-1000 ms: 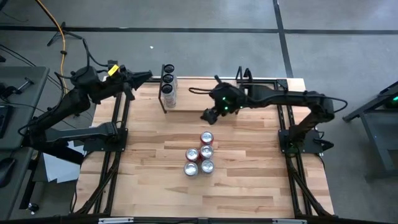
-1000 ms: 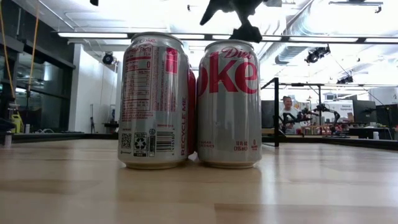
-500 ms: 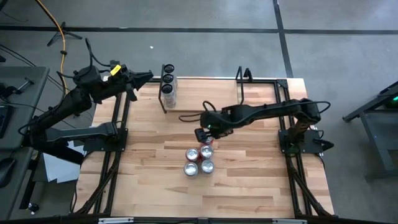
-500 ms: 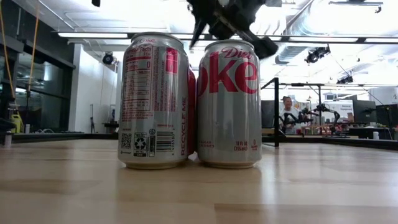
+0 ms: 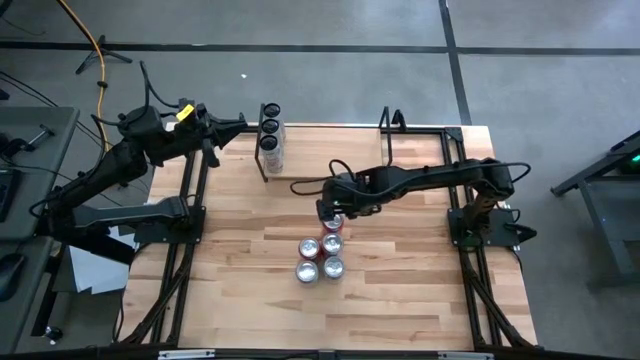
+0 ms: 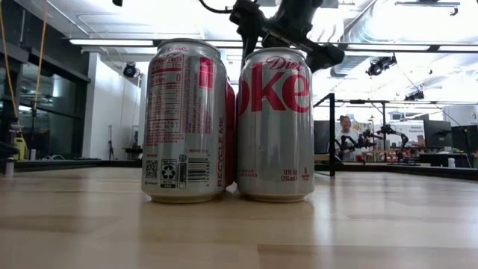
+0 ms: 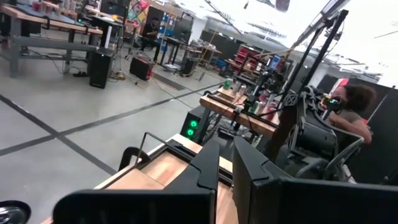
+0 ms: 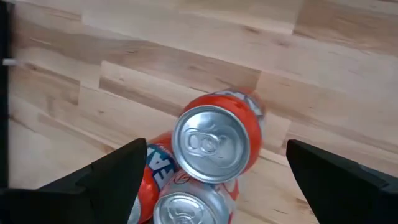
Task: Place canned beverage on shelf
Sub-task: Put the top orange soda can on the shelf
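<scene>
Several cans stand in a cluster mid-table. The farthest is a red-orange can (image 5: 333, 222) with a silver top (image 8: 214, 144). Two silver Diet Coke cans (image 6: 185, 119) (image 6: 275, 123) fill the low view. My right gripper (image 5: 328, 208) (image 8: 217, 149) hangs open just above the red-orange can, pointing steeply down with a finger out to each side of it, touching nothing. The shelf (image 5: 310, 150) stands along the far edge, with a row of dark-topped bottles (image 5: 270, 126) at its left end. My left gripper (image 5: 236, 125) (image 7: 229, 168) waits shut, held level above the far left corner.
Black frame rails (image 5: 190, 230) (image 5: 465, 230) run down both table sides. The shelf's thin black uprights (image 5: 385, 120) rise at the far edge. Bare wood (image 5: 400, 290) lies on the near side of the cans and to their right. A seated person (image 7: 348, 106) shows beyond the table.
My right gripper has come from beside the shelf toward the near edge and down, stopping over the farthest can of the cluster. Its wrist has rolled on the way, and its fingers have stayed open. The cans have not moved.
</scene>
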Controlling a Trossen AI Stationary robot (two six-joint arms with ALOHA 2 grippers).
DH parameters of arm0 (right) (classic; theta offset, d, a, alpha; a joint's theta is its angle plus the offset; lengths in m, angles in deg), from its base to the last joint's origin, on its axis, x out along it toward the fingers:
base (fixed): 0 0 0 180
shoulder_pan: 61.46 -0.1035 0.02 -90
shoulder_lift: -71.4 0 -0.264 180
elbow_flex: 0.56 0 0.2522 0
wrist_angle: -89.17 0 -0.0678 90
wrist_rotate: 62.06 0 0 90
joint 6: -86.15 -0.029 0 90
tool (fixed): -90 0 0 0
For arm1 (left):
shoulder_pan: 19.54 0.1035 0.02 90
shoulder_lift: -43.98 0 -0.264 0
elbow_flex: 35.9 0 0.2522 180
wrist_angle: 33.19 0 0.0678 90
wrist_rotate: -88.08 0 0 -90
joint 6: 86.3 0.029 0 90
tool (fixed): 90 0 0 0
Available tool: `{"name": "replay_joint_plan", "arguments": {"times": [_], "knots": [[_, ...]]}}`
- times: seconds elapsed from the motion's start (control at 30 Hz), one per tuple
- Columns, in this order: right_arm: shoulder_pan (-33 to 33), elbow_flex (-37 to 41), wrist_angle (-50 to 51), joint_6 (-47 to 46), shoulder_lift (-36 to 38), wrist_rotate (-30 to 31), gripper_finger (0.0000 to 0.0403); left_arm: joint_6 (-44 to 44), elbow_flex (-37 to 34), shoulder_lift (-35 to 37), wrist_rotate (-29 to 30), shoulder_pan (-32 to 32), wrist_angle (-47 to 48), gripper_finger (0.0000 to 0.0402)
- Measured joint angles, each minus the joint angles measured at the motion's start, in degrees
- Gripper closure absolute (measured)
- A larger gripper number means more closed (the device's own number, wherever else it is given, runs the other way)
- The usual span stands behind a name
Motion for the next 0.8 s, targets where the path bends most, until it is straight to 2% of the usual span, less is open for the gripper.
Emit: {"name": "replay_joint_plan", "arguments": {"times": [0.3, 0.63, 0.73, 0.8], "knots": [[0.01, 0.04, -1.57, 0.07, -4.29, -0.97, 0.0029, 0.42, 0.00, -0.39, 0.09, 0.09, 0.16, 0.0401], [0.04, -0.02, -1.27, 4.36, -8.05, -0.34, 0.0030, 0.86, 0.00, -1.92, 0.09, 0.04, 0.18, 0.0401], [0.11, 0.00, -1.19, 4.92, -8.05, 0.54, 0.0045, 0.96, 0.00, -2.13, 0.09, 0.04, 0.22, 0.0401], [0.15, 0.00, -1.01, 6.40, -8.05, 0.49, 0.0072, 1.83, 0.00, -2.24, 0.09, 0.04, 0.16, 0.0401]]}}
